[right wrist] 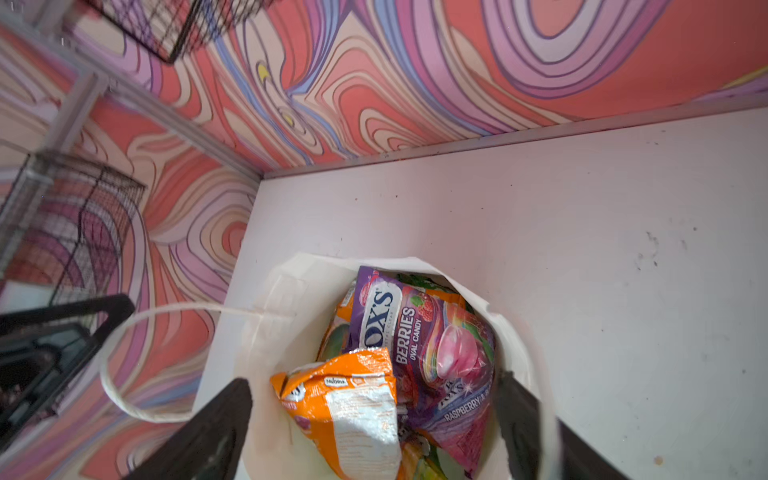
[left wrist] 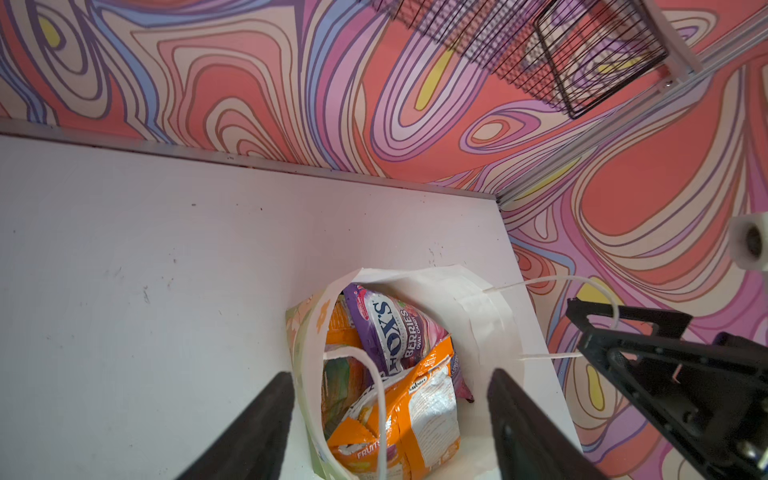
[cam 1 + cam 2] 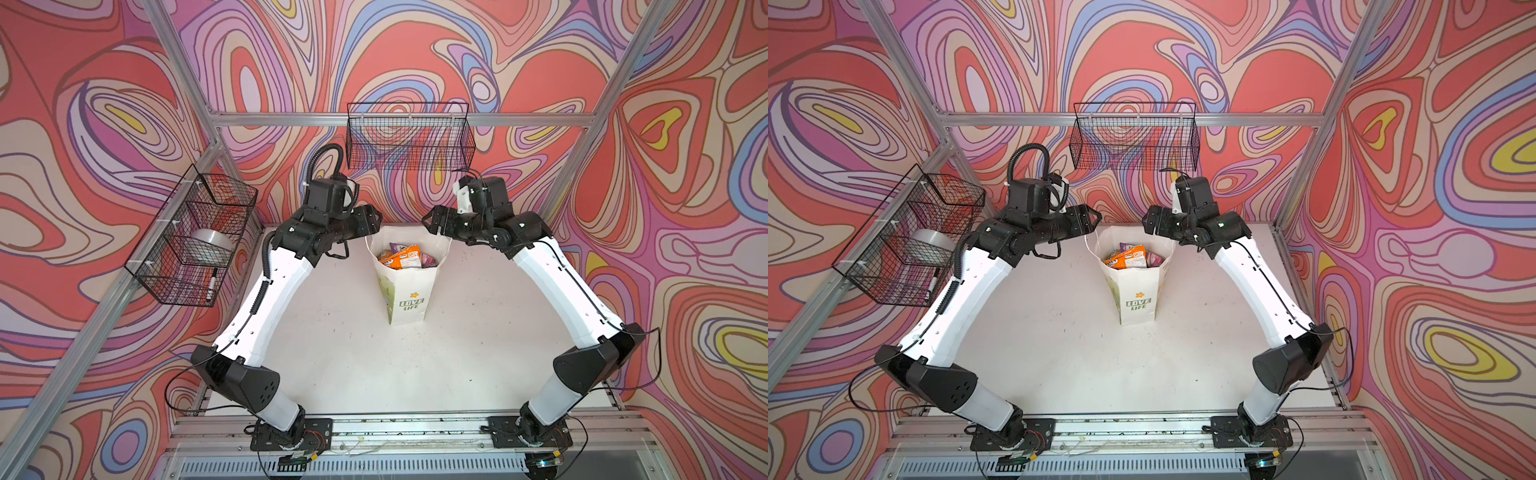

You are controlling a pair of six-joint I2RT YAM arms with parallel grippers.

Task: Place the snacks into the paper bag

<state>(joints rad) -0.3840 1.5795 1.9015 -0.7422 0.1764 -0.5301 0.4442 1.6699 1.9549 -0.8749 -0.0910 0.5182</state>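
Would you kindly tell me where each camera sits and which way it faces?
Top views: high over the robot's base, looking down and forward at the table; both arms, left gripper, right gripper and paper bag show.
Left wrist: on the left arm, looking down into the bag at the snacks; its own open jaws show.
Right wrist: on the right arm, also looking into the bag; own open jaws show.
Shared: both wrist views show the purple pouch.
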